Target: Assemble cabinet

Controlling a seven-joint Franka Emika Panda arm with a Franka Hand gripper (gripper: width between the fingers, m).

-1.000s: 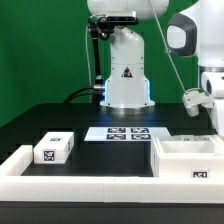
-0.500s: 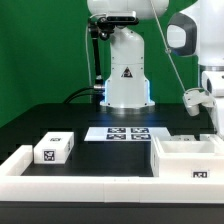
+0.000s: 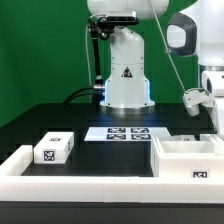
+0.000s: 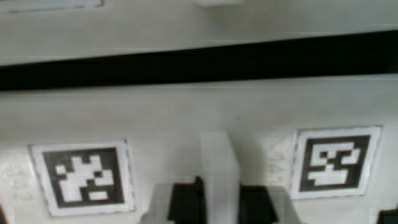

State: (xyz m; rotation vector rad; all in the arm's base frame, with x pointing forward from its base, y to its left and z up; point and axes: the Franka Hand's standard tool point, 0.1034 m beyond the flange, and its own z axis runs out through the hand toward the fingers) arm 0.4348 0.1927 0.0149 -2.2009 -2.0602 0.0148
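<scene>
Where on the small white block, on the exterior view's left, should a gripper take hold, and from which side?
Probably from above, closing on two opposite side walls of the small white block: it lies flat, its sides upright, with nothing on top.

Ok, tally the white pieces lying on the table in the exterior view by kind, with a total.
large open cabinet case: 1
small drawer block: 1
marker board: 1
border rail: 1
Total: 4

Bright, even light; wrist view soft and blurred
</scene>
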